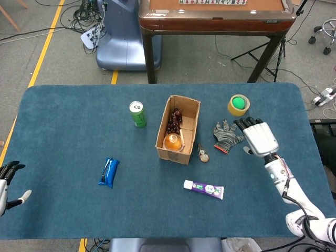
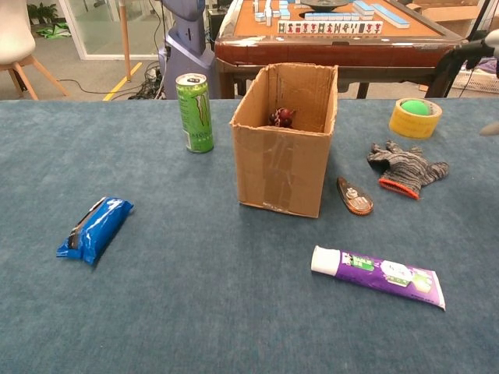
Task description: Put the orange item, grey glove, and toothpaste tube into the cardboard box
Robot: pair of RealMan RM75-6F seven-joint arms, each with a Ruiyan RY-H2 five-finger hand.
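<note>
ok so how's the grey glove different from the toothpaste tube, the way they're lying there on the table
The grey glove is soft and crumpled with fingers splayed; the toothpaste tube is a long, smooth, flat shape. The glove is dark grey with a red cuff edge, the tube purple and white with a white cap. The glove lies right of the cardboard box, by the right hand; the tube lies nearer the front edge. Both rest on the blue table, outside the box.

Probably lab: floor cables, tape.
</note>
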